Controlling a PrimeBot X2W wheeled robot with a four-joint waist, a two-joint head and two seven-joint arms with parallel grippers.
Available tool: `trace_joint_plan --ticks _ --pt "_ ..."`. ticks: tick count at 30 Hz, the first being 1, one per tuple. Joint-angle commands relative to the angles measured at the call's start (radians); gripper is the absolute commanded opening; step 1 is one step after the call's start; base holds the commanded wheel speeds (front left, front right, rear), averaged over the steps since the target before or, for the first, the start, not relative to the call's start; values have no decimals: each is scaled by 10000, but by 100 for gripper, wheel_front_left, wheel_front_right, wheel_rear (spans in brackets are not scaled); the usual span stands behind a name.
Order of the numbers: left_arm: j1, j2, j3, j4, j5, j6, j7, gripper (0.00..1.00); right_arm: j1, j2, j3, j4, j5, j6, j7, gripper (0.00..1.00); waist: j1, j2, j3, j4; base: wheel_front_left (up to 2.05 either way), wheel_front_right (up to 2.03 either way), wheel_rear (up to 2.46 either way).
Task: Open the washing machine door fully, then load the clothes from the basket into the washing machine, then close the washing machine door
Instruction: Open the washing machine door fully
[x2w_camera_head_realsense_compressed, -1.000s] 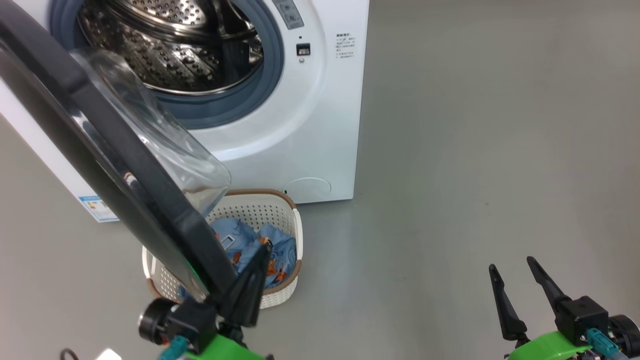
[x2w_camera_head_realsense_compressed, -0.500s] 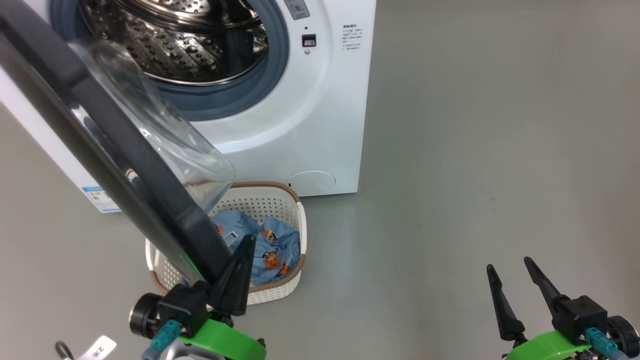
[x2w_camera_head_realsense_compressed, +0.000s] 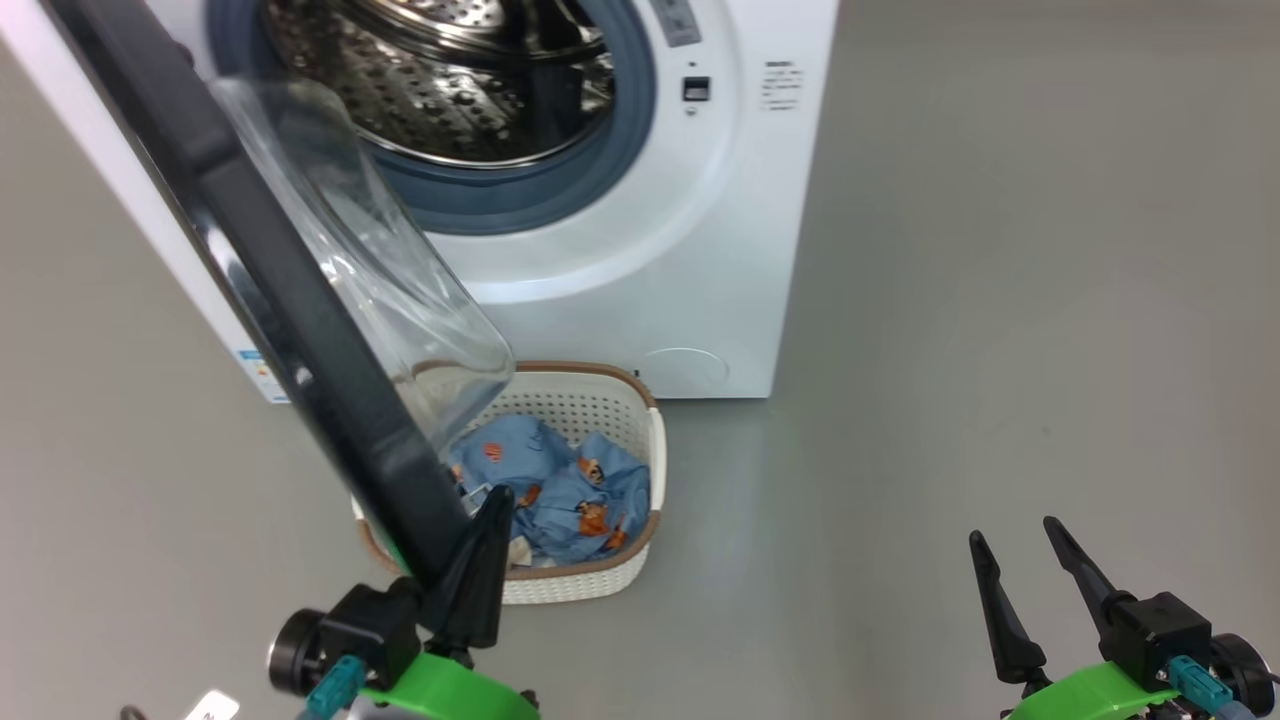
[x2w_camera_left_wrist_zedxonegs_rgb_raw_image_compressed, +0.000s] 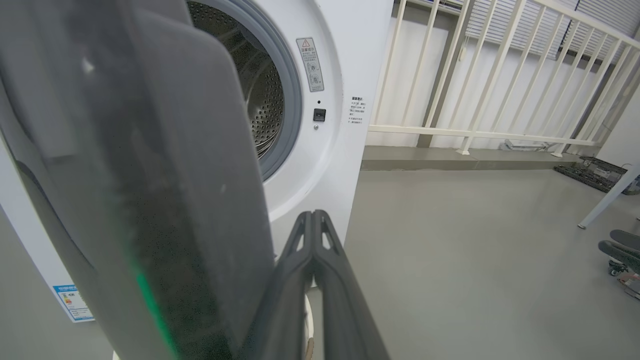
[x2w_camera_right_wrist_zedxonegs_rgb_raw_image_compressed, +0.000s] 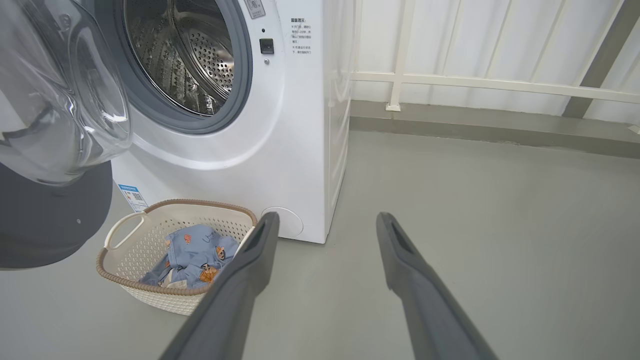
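While the door is being pushed: the left gripper (x2w_camera_head_realsense_compressed: 492, 515), jaws pressed together and holding nothing, leans its fingers against the lower black rim of the washing machine door (x2w_camera_head_realsense_compressed: 275, 300).
Change: the head camera has turned, so the whole picture has slid toward 3 o'clock. Even so, measured against the washing machine (x2w_camera_head_realsense_compressed: 700, 250), the door's lower edge has drawn off toward 9 o'clock from the basket (x2w_camera_head_realsense_compressed: 600, 580). More of the clothes (x2w_camera_head_realsense_compressed: 575, 490) is uncovered than a second ago.
Meaning for the task: I judge the first step, opening fully, to be well on but not finished. The door stands out from the front at a wide angle, and its glass bowl (x2w_camera_head_realsense_compressed: 400, 280) hangs over the basket's 9 o'clock end.
Drum (x2w_camera_head_realsense_compressed: 470, 90): in plain view, steel and perforated, with no garment visible inside.
Basket: on the floor (x2w_camera_head_realsense_compressed: 1000, 300) at 6 o'clock of the machine's opening, close against the front panel; whether it touches I cannot tell.
Clothes: all in the basket, a crumpled light blue heap with orange bears lying below the brown rim; its 9 o'clock part is hidden behind the door.
Right gripper (x2w_camera_head_realsense_compressed: 1012, 530): jaws wide, empty, over bare floor at 4 o'clock of the basket and well apart from it.
Loading: not yet begun; the bowl probably has to clear the basket first.
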Motion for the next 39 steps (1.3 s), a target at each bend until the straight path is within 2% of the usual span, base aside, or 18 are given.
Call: trace_joint_plan --ticks 1,10,17,26,39 --pt "-104 340 806 -94 -47 360 -51 0 -304 -63 300 -184 6 16 -118 100 0 0 -100 322 0 0 0" --pt "341 375 1410 -167 -97 538 -51 0 -253 -21 283 -183 38 16 -118 100 0 0 -139 979 0 0 0" --pt "595 494 2586 -361 -275 833 -51 0 -280 -8 319 -211 84 16 -118 100 0 0 -31 1309 0 0 0" --pt "499 865 4352 -457 -468 1069 -51 0 -396 -117 427 -201 117 16 -118 100 0 0 135 1195 0 0 0" --pt "-37 1288 6491 137 -558 1326 -51 0 -593 -303 466 -277 193 16 -118 100 0 0 595 750 0 0 0"
